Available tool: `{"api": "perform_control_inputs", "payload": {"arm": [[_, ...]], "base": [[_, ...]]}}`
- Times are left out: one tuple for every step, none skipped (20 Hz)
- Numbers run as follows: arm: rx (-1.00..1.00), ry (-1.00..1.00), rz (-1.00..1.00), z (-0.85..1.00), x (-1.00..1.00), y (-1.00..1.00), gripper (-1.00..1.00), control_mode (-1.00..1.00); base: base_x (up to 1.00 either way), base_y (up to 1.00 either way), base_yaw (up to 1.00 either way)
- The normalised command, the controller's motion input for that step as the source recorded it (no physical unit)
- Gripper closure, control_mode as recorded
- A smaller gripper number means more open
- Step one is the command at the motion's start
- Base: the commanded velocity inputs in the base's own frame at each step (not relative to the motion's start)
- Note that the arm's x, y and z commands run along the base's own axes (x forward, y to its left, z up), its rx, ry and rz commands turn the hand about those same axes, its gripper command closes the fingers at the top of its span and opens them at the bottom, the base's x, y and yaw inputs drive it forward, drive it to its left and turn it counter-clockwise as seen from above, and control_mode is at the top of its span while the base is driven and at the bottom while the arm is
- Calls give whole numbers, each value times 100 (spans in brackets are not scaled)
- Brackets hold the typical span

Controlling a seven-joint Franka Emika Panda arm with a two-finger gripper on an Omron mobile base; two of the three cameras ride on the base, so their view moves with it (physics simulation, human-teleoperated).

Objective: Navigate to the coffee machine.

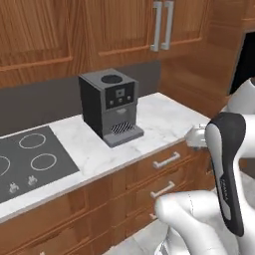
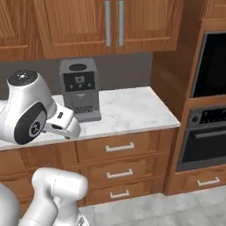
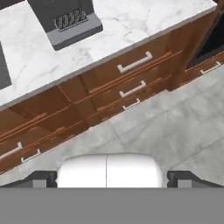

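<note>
- Evidently the drive is nearly finished; the coffee machine (image 1: pixel 110 106) stands on the marble bench (image 1: pixel 164 122) straight ahead, against the back wall under the wooden cupboards (image 1: pixel 124 25), beside the cooktop (image 1: pixel 30 159)
- From the right base view the coffee machine (image 2: pixel 79 89) sits just beyond the arm; the wall oven (image 2: pixel 207 110) lies well to the side
- The end effector (image 3: pixel 106 178) points down at the drawers (image 3: pixel 131 83) and floor; its tips stand spread, holding nothing
- What seems left: at most a small closing or squaring-up toward the bench
</note>
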Motion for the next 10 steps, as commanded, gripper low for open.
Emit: {"api": "perform_control_inputs", "payload": {"arm": [[0,0,0,0,0,0,-100,100],[0,0,0,0,0,0,-100,100],[0,0,0,0,0,0,-100,100],[0,0,0,0,0,0,-100,100],[0,0,0,0,0,0,-100,100],[0,0,0,0,0,0,-100,100],[0,0,0,0,0,0,-100,100],[0,0,0,0,0,0,-100,100],[0,0,0,0,0,0,-100,100],[0,0,0,0,0,0,-100,100]], "base": [[19,-14,91],[10,-13,93],[8,-14,93],[9,-14,92],[11,-16,91],[12,-19,90],[13,-24,88],[16,-40,78],[12,-51,62],[14,-61,47]]}}
